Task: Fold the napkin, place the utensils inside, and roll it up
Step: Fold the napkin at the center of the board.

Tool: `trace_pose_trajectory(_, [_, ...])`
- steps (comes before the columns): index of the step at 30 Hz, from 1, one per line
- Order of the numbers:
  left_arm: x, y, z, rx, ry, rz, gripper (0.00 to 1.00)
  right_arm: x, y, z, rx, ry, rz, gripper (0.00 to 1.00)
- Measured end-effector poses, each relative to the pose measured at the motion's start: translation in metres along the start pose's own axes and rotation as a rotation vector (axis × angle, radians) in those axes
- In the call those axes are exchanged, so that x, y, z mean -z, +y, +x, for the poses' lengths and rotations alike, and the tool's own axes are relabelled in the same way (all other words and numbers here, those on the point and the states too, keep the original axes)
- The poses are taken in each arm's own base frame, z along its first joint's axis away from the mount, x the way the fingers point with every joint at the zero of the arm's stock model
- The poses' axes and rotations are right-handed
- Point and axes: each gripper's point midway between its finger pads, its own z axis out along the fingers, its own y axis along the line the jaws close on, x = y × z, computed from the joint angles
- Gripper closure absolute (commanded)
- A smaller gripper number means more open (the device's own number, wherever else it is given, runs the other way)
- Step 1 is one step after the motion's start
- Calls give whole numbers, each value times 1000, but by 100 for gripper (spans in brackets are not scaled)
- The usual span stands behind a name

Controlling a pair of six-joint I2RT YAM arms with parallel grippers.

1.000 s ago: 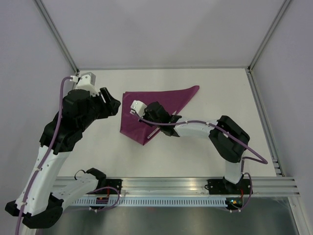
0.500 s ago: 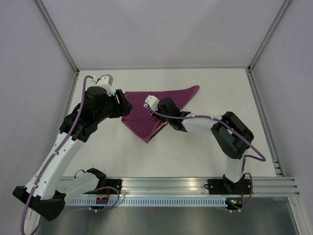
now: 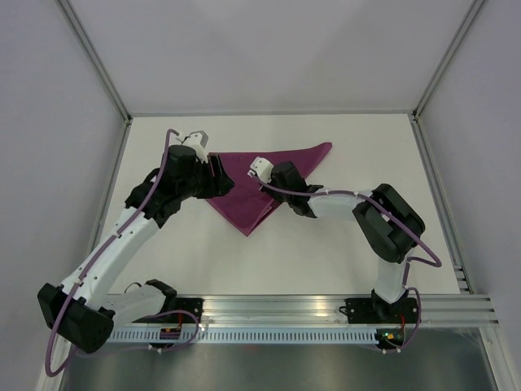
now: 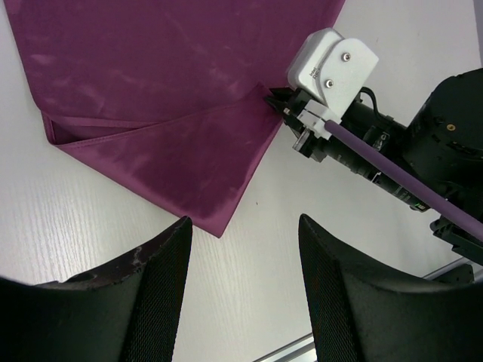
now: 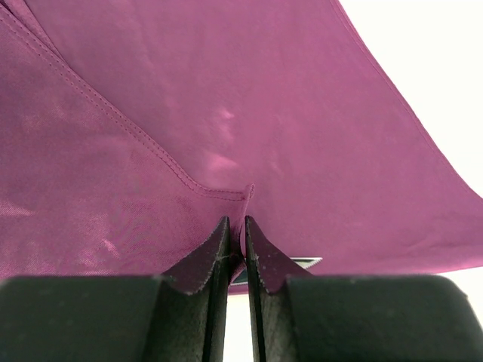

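The folded napkin (image 3: pixel 285 163) lay as a triangle, its long edge stretching toward the far right corner of the surface (image 3: pixel 342 252), tip pointing nearward. The right claw (image 5: pixel 235 226) was clenched on its edge; the left claw (image 4: pixel 243 234) gaped.

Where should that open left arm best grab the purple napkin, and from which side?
Probably the pointed corner of the napkin nearest the left end effector, coming in over the table: the cloth lies flat, so only an edge point offers a pinch.

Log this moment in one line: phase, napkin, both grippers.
phase: folding | napkin: folded, roughly triangular, on table | left gripper: open, empty, over napkin's left side | right gripper: shut on napkin edge
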Motion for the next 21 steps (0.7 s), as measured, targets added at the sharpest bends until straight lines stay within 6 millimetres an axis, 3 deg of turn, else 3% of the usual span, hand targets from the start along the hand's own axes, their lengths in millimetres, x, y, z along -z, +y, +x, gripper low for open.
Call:
trace_pose_trajectory(10, [-33, 7, 21, 3, 65, -2, 37, 1, -14, 7, -19, 6, 26, 82])
trace_pose_trajectory(21, [-56, 11, 38, 7, 114, 4, 37, 1, -23, 13, -31, 15, 41, 82])
